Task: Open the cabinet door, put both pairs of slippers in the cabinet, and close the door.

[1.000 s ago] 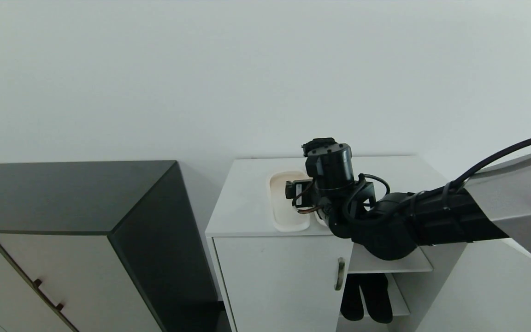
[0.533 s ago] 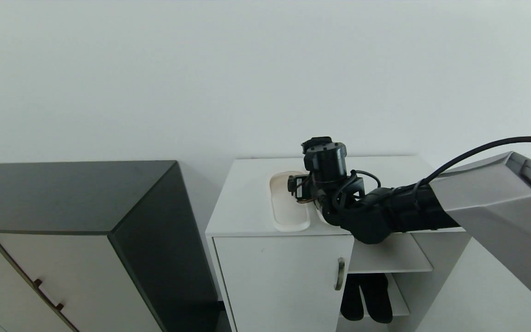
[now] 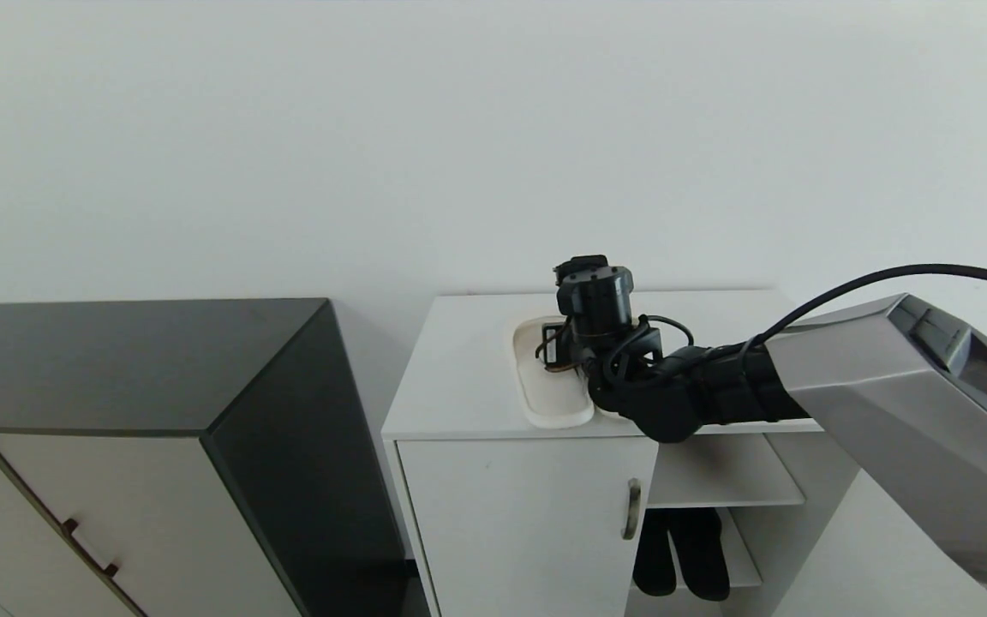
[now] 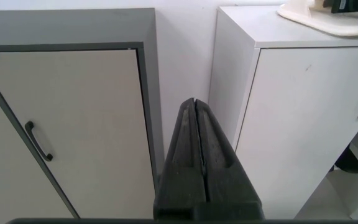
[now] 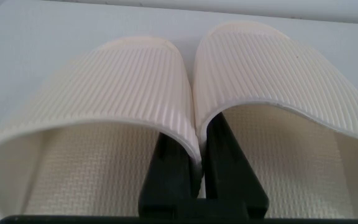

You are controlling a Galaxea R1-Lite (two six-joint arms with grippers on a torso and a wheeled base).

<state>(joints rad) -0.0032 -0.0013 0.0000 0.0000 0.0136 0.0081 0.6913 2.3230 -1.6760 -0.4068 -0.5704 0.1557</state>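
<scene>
A pair of cream slippers (image 3: 552,396) lies side by side on top of the white cabinet (image 3: 459,368). My right gripper (image 3: 559,352) is over them with one finger (image 5: 166,168) inside each slipper, shut on the two inner edges (image 5: 194,124) pressed together. The cabinet's right side stands open, and a black pair of slippers (image 3: 684,555) stands on its lower shelf. The left door (image 3: 528,514) with its metal handle (image 3: 631,508) is shut. My left gripper (image 4: 195,106) is shut on nothing, low in front of the gap between the two cabinets.
A dark-topped cabinet (image 3: 134,360) with pale doors stands close to the left of the white one, with only a narrow gap (image 4: 185,74) between them. A wall rises right behind both. An empty upper shelf (image 3: 720,480) shows in the open side.
My right arm has pushed farther in over the cabinet top toward the wall, and the cream slippers have shifted and turned slightly with the gripper. The left arm has kept still.
</scene>
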